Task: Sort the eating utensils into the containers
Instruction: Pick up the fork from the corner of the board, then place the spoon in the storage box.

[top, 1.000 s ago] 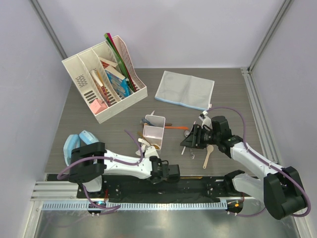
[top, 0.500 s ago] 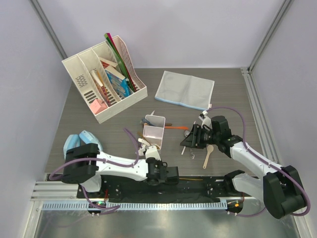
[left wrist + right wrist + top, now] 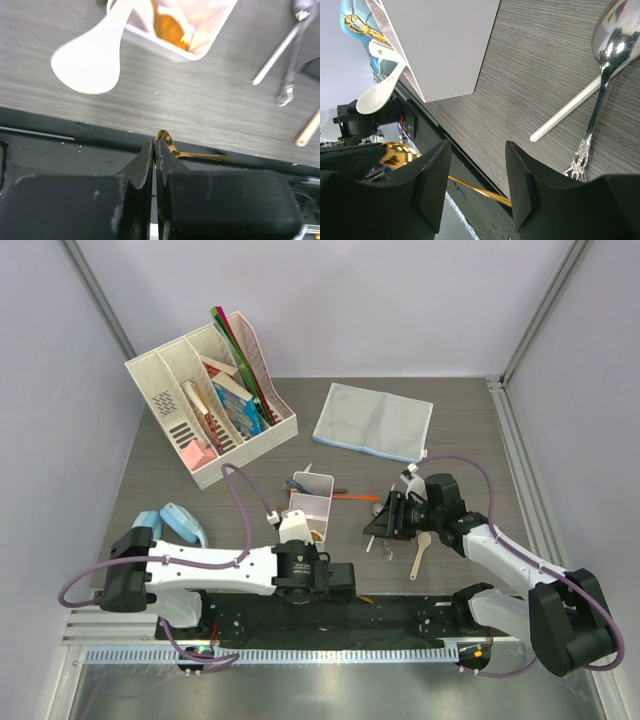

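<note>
**Left hand closed on a gold spoon, right hand open beside the box**

The left hand is raised over the black strip at the near edge of the surface, at 6 o'clock from the white box. Its two fingers are pressed together. The bowl end of the gold spoon is pinched at their tips, and the handle runs away toward 3 o'clock along the strip.

A white ceramic soup spoon leans out over the near wall of the box, its bowl hanging outside. Inside the box there is a gold-coloured piece.

The right hand is at 3 o'clock from the box, with its fingers apart and nothing between them. Just in front of it a silver spoon and a thin white stick lie on the surface. A wooden spoon lies at 5 o'clock from this hand, and an orange-handled piece lies between the hand and the box.

A grey-blue cloth lies at 1 o'clock from the box, and a file rack with books stands at 10 o'clock.
</note>
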You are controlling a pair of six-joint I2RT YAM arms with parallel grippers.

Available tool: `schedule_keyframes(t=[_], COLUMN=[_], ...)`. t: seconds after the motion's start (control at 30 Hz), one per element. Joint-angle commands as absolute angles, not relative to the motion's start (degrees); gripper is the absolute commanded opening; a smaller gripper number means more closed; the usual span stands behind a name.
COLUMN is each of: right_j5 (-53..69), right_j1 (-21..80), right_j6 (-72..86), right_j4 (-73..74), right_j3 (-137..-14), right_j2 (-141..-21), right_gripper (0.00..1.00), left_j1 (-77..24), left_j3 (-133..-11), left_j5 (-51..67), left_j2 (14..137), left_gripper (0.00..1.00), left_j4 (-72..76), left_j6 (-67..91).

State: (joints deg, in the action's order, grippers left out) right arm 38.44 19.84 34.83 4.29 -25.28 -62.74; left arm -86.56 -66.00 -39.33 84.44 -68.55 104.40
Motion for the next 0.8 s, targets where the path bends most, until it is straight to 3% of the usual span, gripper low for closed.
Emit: schedule_keyframes(t=[0.0, 0.23, 0.47, 0.77], right_j5=[39.02, 38.85, 39.11, 39.20], right_j1=[20.13, 20.21, 20.13, 20.13], right_j6=[35.16, 35.16, 35.24, 34.63], right_j4=[2.02, 1.93, 2.02, 2.90], right_j3=[-25.31, -25.31, -25.31, -25.23], right_j2=[-63.28, -63.37, -63.28, -63.02], right_gripper=[0.53, 0.53, 0.53, 0.53], left_j1=[-86.92, -86.84, -84.38, -74.28], left_j3=[-72.75, -76.99, -78.92, -76.21], left_j5=[-47.80, -54.05, -56.43, -58.80], left_j2=[82.18, 78.67, 75.15, 69.00], left_gripper=[0.00, 0.00, 0.00, 0.00], left_j4=[-84.71, -94.91, -95.18, -95.27], left_j6=[104.33, 106.25, 101.78, 95.37])
